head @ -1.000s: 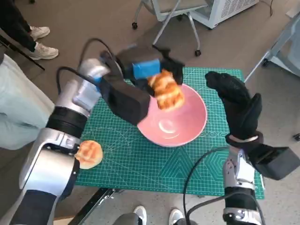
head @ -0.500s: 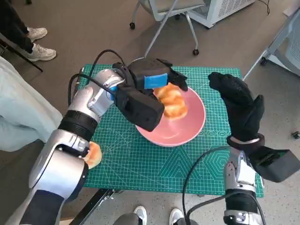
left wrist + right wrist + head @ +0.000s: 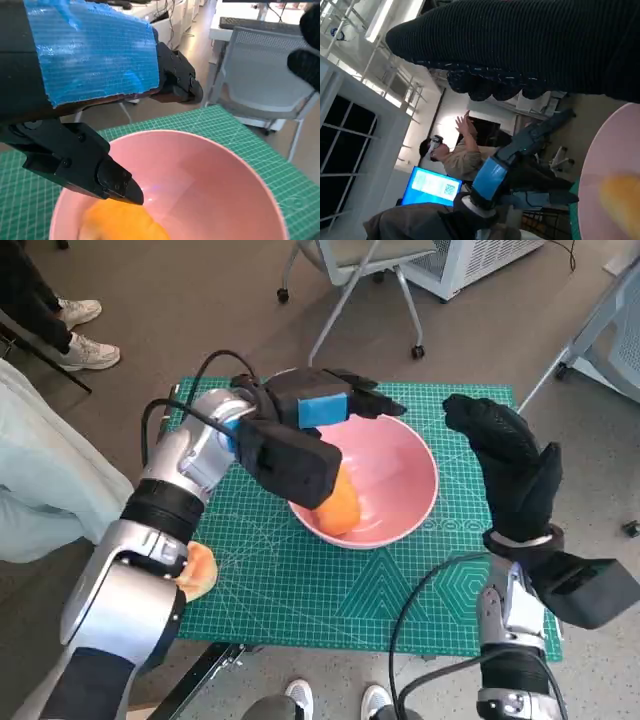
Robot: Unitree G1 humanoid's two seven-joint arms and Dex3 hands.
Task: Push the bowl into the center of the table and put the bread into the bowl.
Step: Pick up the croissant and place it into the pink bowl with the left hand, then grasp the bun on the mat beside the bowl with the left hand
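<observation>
Two breads, one (image 3: 338,505) in the single bowl (image 3: 405,480), one (image 3: 197,570) outside; both hands' fingers spread, empty.

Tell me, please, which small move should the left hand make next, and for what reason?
Probably lift the left hand up and away from the pink bowl. One bread roll lies inside the bowl and the hand's fingers hold nothing. A second roll waits near the mat's edge.

A green cutting mat (image 3: 300,585) covers the table, a wheeled grey chair (image 3: 355,265) stands beyond its far edge, and a person's white sneakers (image 3: 85,330) show far left.
</observation>
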